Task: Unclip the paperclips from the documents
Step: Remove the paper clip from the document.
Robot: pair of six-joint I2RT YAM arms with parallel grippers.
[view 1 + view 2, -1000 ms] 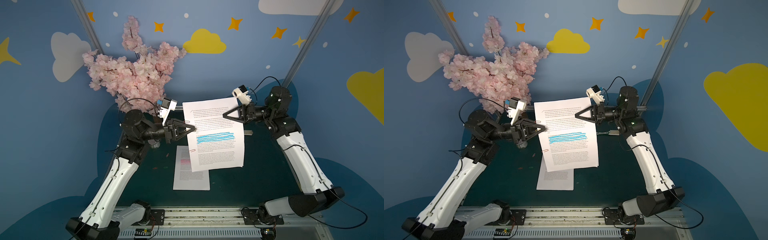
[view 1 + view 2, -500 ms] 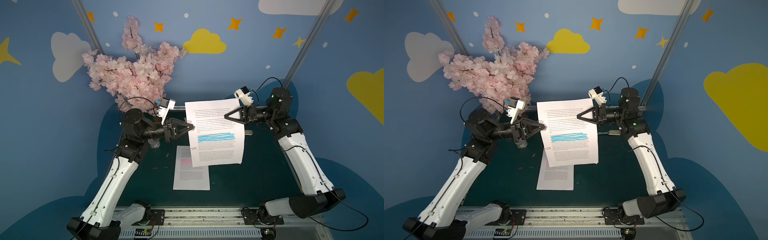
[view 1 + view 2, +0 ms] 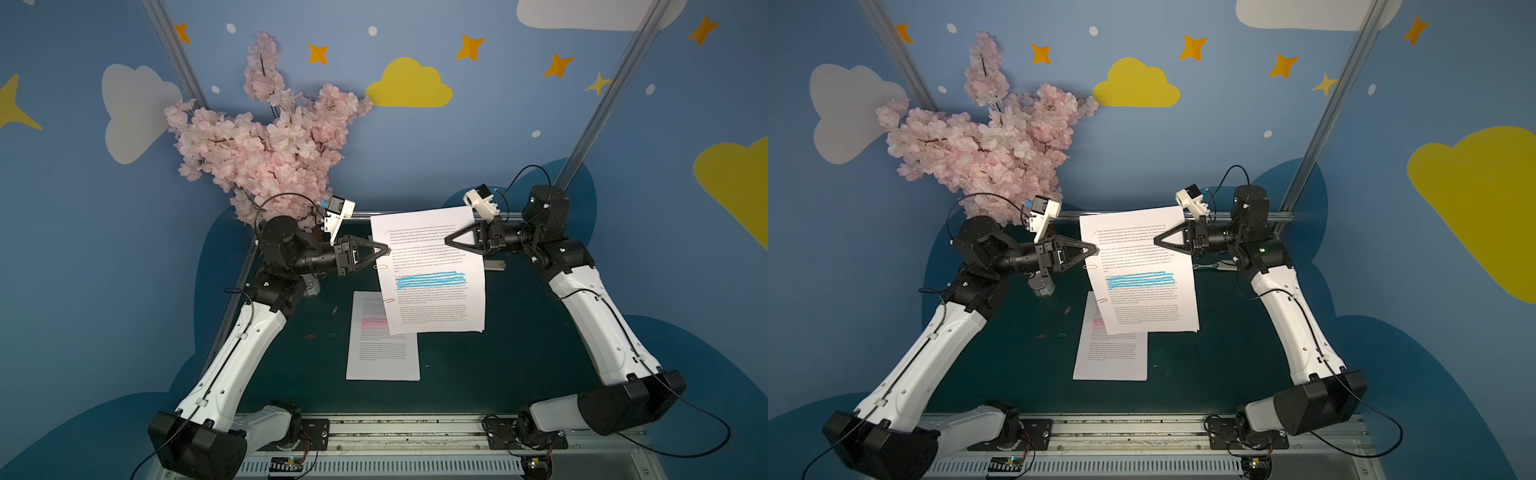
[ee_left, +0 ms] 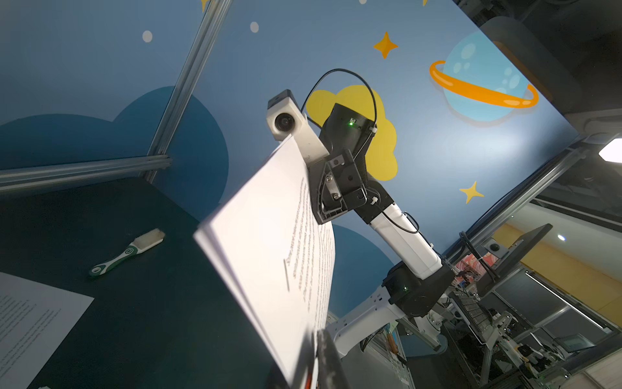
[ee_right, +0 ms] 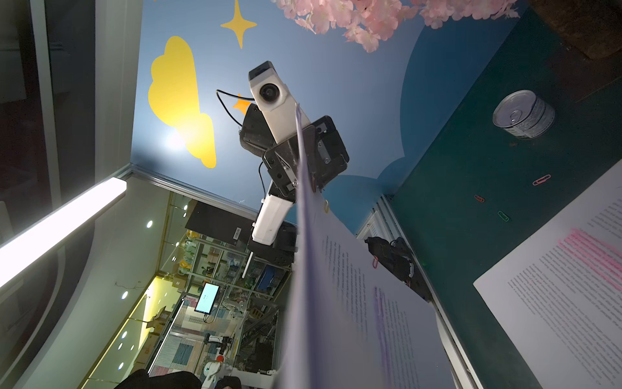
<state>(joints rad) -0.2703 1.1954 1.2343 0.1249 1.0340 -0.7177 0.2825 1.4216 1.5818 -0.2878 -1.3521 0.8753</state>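
Held sheaf [image 3: 432, 291] of printed pages is up in the air over the bench [image 3: 519, 353], tilted, with its lower end hanging above a flat page. Front sheet carries a blue band [image 3: 430, 279]. The right wrist view shows a purple band [image 5: 382, 313] on the rear face. Two clips sit on the sheaf's left edge, seen in both top views: orange clip [image 3: 380, 266] above, red clip [image 3: 389, 300] below.

Right tool [image 3: 446, 240] is clenched on the sheaf's right edge, upper part. Left tool [image 3: 387, 249] is at the left edge just above the orange clip, jaws drawn nearly together and pinching the edge. An orange-red fleck shows by its fingertip in the left wrist view. Cannot tell whether a clip sits in that pinch.

Page [image 3: 382, 345] with a pink band [image 3: 375, 322] lies flat on the bench, its far right corner hidden behind the sheaf in both top views. Loose on the bench left of it: pink clip [image 3: 335, 310], loose red clip [image 3: 310, 336], green clip [image 3: 331, 334], all apart from the page.

Can [image 3: 1042, 286] stands below the left wrist. Brush [image 4: 128, 251] lies flat near the back edge, right side. Blossom branch [image 3: 266, 153] fills the back left corner.
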